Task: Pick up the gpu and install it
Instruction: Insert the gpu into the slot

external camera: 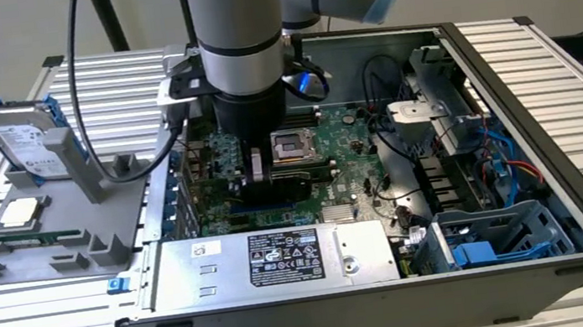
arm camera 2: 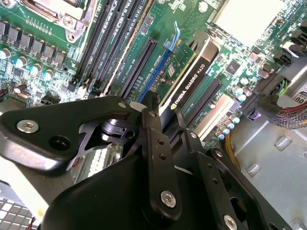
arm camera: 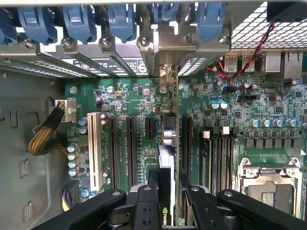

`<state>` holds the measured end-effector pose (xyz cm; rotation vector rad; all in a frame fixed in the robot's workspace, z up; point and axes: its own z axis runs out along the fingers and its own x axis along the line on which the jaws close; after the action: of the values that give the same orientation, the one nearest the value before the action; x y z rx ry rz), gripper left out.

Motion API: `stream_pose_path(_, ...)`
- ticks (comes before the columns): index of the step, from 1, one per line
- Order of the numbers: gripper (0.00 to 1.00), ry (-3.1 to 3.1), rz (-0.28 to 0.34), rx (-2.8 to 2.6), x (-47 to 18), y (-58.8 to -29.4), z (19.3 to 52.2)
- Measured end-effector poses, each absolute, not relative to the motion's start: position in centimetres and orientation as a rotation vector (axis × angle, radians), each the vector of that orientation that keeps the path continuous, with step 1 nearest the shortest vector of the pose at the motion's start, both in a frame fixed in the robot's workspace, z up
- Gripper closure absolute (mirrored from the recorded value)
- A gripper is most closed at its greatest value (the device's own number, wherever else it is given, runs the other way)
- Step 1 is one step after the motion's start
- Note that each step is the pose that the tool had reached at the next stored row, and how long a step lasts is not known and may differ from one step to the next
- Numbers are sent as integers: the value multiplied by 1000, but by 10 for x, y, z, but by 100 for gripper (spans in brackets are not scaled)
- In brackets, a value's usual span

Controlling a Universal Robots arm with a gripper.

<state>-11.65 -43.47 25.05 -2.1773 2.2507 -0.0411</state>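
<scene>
The gpu (arm camera 2: 189, 84), a green card with a black cooler, stands on edge over the motherboard (external camera: 355, 168) inside the open computer case (external camera: 559, 137). In the second wrist view its lower edge runs along a blue expansion slot (arm camera 2: 160, 62). In the first wrist view the gpu (arm camera: 166, 155) appears edge-on, its silver bracket (arm camera: 165, 72) reaching the rear slot openings. My gripper (arm camera 2: 165, 112) is shut on the card's upper edge, one finger on each face. I cannot tell how deep it sits in the slot. In the exterior view the gripper (external camera: 268, 175) hangs low over the board's near-left part.
A silver power supply (external camera: 270, 259) fills the case's near side. The processor socket (external camera: 295, 144) and memory slots (arm camera 2: 110, 28) lie beside the card. Cables and a blue drive cage (external camera: 483, 244) sit toward the exterior view's right. A grey holder with a hard drive (external camera: 23, 139) stands outside.
</scene>
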Motion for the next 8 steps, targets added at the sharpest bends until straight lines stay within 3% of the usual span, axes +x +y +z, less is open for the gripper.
stream_pose_path(8,100,2250,-40,-2177,-116,-436,249)
